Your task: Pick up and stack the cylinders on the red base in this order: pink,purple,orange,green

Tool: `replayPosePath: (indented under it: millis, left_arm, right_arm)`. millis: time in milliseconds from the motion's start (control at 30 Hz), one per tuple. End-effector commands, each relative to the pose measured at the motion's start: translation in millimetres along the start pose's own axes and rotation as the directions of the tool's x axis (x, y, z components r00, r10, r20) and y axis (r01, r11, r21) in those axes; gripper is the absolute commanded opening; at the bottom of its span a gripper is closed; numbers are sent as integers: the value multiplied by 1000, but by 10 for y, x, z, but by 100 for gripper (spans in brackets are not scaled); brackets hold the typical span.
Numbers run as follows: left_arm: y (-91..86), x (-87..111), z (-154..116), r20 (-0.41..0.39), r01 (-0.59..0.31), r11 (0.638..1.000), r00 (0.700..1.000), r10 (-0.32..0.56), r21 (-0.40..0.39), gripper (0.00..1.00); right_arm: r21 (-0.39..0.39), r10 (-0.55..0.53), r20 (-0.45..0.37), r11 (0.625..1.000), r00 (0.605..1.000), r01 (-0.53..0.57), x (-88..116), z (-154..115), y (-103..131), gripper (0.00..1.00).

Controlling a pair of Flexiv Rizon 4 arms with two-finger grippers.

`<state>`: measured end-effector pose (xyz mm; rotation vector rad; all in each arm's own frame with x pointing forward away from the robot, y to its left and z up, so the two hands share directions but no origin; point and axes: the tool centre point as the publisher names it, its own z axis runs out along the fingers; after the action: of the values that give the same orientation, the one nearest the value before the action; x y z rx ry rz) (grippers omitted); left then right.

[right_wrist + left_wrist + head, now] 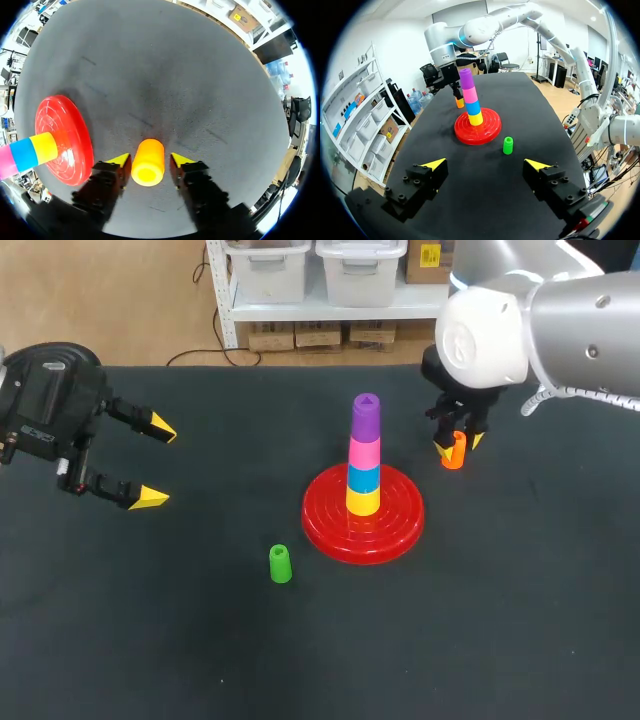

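Observation:
The red base [330, 535] holds a stack on its peg: yellow at the bottom, then blue, pink [364, 453] and purple [366, 412] on top. To its right the orange cylinder [455, 452] stands on the black table, with my right gripper [458, 443] down over it. In the right wrist view its two fingers stand half open on both sides of the orange cylinder [148, 162], and the red base [75, 145] lies off to one side. The green cylinder [281, 564] stands alone in front-left of the base. My left gripper [160, 464] hovers open and empty at the far left.
In the left wrist view the green cylinder [508, 145] and the red base [490, 132] stand well ahead of the open left gripper [486, 164]. The black table [480, 640] stretches bare around them.

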<state>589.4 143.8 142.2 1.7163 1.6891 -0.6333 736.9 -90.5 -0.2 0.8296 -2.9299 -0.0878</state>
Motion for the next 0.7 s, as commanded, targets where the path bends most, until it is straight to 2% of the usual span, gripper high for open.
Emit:
replayPosePath:
  millis: [33, 433, 700]
  left_arm:
    - [10, 12, 8, 2, -2, 1000, 1000, 2, 0, 100]
    - [10, 12, 8, 2, -2, 1000, 1000, 2, 0, 100]
    - [10, 12, 8, 2, -2, 1000, 1000, 2, 0, 100]
  right_arm:
    - [-1, 2, -1, 1000, 1000, -2, 3, 7, 1, 0]
    - [-3, 4, -4, 1000, 1000, -4, 28, 4, 5, 0]
    - [40, -10, 36, 999, 999, 9, 87, -334, 76, 0]
